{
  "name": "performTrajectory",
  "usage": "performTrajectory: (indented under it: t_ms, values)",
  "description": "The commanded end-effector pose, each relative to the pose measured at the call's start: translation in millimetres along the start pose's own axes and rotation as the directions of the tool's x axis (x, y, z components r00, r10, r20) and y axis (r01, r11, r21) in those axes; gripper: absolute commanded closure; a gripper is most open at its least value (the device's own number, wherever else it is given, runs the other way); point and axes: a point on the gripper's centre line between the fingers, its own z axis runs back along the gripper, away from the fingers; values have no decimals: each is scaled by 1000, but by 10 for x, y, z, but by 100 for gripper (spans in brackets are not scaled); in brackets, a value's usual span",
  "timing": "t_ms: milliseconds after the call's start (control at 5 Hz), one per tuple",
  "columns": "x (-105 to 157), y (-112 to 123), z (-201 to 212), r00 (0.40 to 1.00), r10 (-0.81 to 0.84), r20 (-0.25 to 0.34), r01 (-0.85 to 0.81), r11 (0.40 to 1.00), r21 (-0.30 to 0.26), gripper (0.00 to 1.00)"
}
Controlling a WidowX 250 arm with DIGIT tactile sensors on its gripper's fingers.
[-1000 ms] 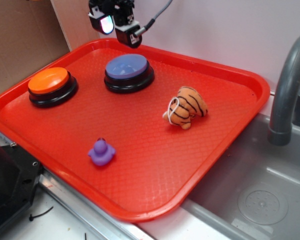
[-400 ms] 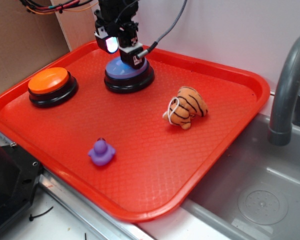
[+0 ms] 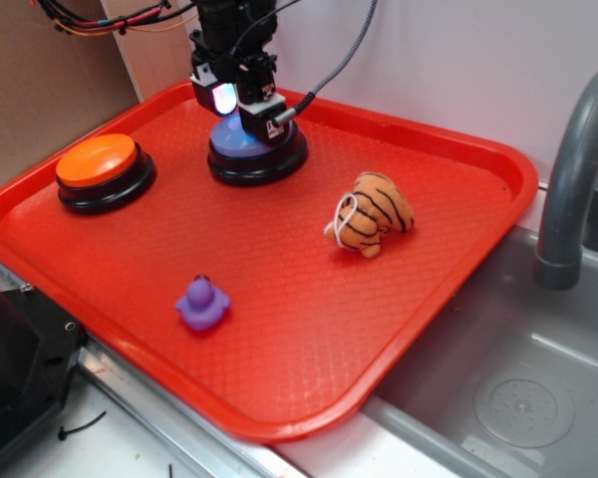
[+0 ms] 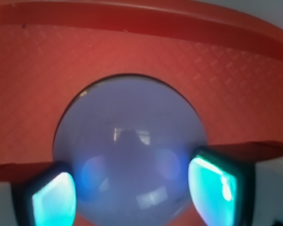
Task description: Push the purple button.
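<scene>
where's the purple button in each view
Exterior: the purple button sits upper left of centre, at the far side of the red tray, partly hidden by the claw above it.
Wrist: the purple button fills the centre and lower frame, between the glowing fingertips.
Shared landmark: the tray's far rim.

My own body hides the back top of the purple button (image 3: 264, 151) in the exterior view. At my wrist, its lower edge is cut off, and both my fingertips (image 4: 212, 188) look blurred.

Purple button (image 3: 264, 147) — domed, upright, black-based
</scene>
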Motion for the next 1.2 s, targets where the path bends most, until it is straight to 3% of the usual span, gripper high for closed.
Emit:
performTrajectory:
  t_ms: [0, 200, 600, 1000]
  values:
    - [69, 28, 879, 985, 21, 168, -30, 998, 49, 0]
    - [48, 51, 879, 985, 24, 169, -30, 999, 35, 0]
    - [63, 84, 228, 993, -5, 118, 1, 999, 36, 0]
    - [56, 74, -92, 998, -28, 52, 27, 1000, 15, 0]
